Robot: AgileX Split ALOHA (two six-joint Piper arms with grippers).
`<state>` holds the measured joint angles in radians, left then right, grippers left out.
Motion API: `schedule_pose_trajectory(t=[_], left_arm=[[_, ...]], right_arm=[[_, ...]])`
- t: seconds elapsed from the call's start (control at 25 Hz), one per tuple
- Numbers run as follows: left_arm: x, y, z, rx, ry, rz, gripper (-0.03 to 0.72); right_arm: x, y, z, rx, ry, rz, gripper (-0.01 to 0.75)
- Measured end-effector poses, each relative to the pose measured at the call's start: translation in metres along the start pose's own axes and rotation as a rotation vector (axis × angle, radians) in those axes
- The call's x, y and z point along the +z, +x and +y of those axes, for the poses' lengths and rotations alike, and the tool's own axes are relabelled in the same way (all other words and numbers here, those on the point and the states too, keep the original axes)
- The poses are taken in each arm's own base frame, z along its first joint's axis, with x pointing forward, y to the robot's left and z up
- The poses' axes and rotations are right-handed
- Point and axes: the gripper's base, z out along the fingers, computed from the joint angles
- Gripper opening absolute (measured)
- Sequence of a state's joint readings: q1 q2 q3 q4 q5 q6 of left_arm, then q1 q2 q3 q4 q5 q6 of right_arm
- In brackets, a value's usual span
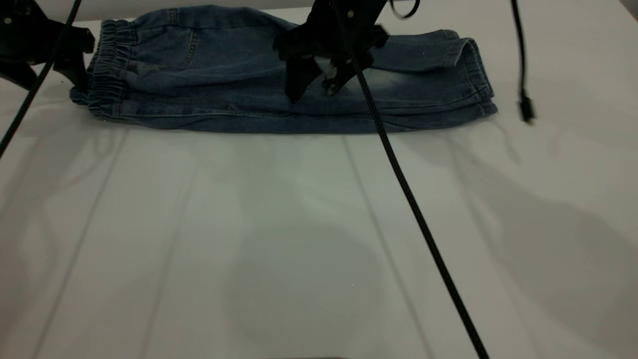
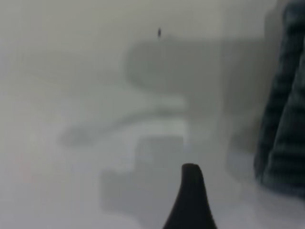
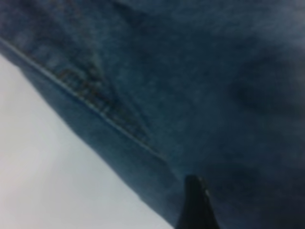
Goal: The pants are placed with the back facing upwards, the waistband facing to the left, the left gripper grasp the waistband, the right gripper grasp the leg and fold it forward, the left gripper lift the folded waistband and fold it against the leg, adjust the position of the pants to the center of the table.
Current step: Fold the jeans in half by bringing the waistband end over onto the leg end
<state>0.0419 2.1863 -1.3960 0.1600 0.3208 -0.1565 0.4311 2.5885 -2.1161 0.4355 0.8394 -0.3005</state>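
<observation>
White table (image 1: 299, 239) is mostly bare up front; pants (image 1: 224, 99) folded along its far edge. Left gripper (image 1: 75, 62) sits beside the waistband (image 1: 107, 70), jaws unclear. Right gripper (image 1: 316, 82) hangs spread apart over the leg (image 1: 398, 85).

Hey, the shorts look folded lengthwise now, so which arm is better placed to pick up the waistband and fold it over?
Left. The left gripper sits right beside the waistband at the pants' left end. The right gripper hangs open over the middle, far from the band.
</observation>
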Motion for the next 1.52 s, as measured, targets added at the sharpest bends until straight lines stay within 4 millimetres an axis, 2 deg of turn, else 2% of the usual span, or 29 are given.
schedule_pose_trajectory(t=[0.2, 0.44, 0.72, 0.96, 1.12, 1.36, 1.52], left_arm=[[0.005, -0.01, -0.008, -0.062, 0.031, -0.021, 0.527], [0.004, -0.016, -0.013, -0.109, 0.059, 0.007, 0.527], [-0.01, -0.03, -0.015, 0.024, 0.07, 0.101, 0.527], [-0.012, -0.033, -0.015, 0.047, 0.073, 0.109, 0.527], [-0.003, -0.032, -0.015, 0.045, 0.075, 0.084, 0.527], [0.038, -0.015, -0.02, 0.02, 0.085, 0.079, 0.527], [0.048, -0.012, -0.022, 0.003, 0.091, 0.068, 0.526]], right_arm=[[-0.013, -0.012, 0.002, -0.017, 0.012, -0.022, 0.433], [-0.016, -0.015, 0.003, -0.022, 0.012, -0.027, 0.433], [-0.016, -0.015, 0.003, -0.024, 0.013, -0.029, 0.433], [-0.016, -0.015, 0.003, -0.024, 0.013, -0.029, 0.433], [-0.016, -0.015, 0.003, -0.024, 0.013, -0.029, 0.433], [-0.016, -0.015, 0.003, -0.023, 0.011, -0.024, 0.433], [-0.016, -0.015, 0.003, -0.023, 0.011, -0.023, 0.433]])
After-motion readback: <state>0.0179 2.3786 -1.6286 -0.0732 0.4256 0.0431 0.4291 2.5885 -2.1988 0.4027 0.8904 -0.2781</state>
